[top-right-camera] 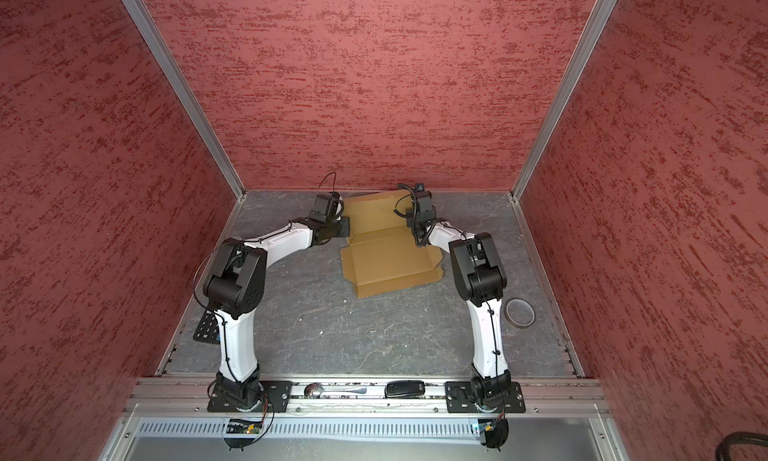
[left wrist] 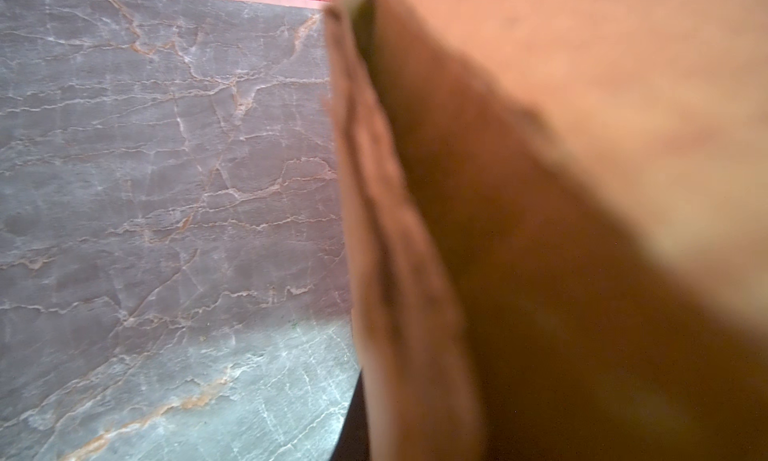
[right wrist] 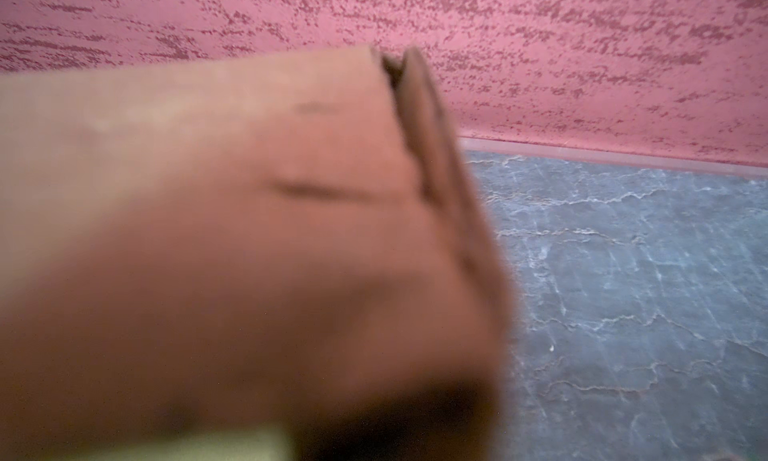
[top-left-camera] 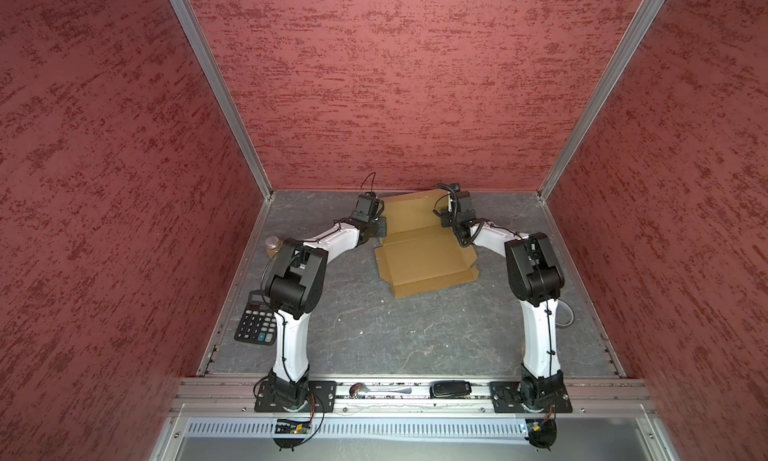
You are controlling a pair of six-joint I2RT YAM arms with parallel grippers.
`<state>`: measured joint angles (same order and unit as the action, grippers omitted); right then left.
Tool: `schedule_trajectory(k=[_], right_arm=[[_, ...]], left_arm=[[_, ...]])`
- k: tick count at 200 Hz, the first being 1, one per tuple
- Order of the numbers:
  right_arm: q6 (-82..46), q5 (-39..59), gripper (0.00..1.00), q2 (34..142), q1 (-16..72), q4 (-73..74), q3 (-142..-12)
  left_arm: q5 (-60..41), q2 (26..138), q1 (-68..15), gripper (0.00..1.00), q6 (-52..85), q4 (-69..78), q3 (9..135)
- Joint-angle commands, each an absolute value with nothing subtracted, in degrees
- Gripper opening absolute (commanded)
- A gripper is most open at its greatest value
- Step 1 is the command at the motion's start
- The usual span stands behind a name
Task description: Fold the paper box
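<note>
The paper box (top-left-camera: 424, 259) (top-right-camera: 390, 259) is a tan cardboard sheet lying near the back of the grey table. Its near panels lie flat, and its far panel (top-left-camera: 411, 211) is raised between my two grippers. My left gripper (top-left-camera: 381, 227) (top-right-camera: 344, 226) sits at the raised panel's left edge. My right gripper (top-left-camera: 446, 219) (top-right-camera: 409, 216) sits at its right edge. Blurred cardboard (left wrist: 582, 189) fills the left wrist view, a doubled edge running down to the jaws. Cardboard (right wrist: 208, 230) also covers the jaws in the right wrist view. Both grippers are shut, apparently pinching the side edges.
A calculator (top-left-camera: 255, 319) and a small jar (top-left-camera: 274, 245) lie at the table's left edge. A tape roll (top-right-camera: 519, 312) lies at the right. A spoon (top-left-camera: 380, 390) and a black device (top-left-camera: 451, 388) rest on the front rail. The red back wall (top-left-camera: 415, 106) stands close behind the box.
</note>
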<state>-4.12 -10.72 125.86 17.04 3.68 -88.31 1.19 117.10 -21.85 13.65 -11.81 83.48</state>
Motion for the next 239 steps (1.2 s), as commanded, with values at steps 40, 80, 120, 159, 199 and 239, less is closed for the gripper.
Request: schedule_trajectory(k=[40, 80, 120, 159, 199, 239], right_arm=[[-3.7, -7.4, 0.01, 125.9, 19.7, -0.4, -89.7], [-4.5, -6.6, 0.10, 125.6, 19.8, 1.2, -88.6], [-5.1, -6.8, 0.17, 125.3, 19.8, 1.7, -88.2], [-5.8, -7.7, 0.25, 123.5, 19.8, 3.4, -85.8], [-6.2, -8.2, 0.30, 121.4, 19.8, 4.7, -83.5], [-6.3, -8.5, 0.30, 120.2, 19.7, 5.0, -82.1]], left_arm=[[-4.1, 118.7, -22.7, 0.07, 13.6, -16.4, 82.2], [-3.9, 119.2, -22.7, 0.07, 13.8, -16.1, 82.1], [-3.2, 119.4, -22.6, 0.07, 14.0, -15.9, 82.1], [-2.6, 119.1, -22.4, 0.07, 14.5, -15.4, 81.5], [-1.8, 118.7, -22.2, 0.07, 14.8, -14.8, 80.7], [-1.2, 118.6, -22.1, 0.07, 15.1, -15.0, 80.6]])
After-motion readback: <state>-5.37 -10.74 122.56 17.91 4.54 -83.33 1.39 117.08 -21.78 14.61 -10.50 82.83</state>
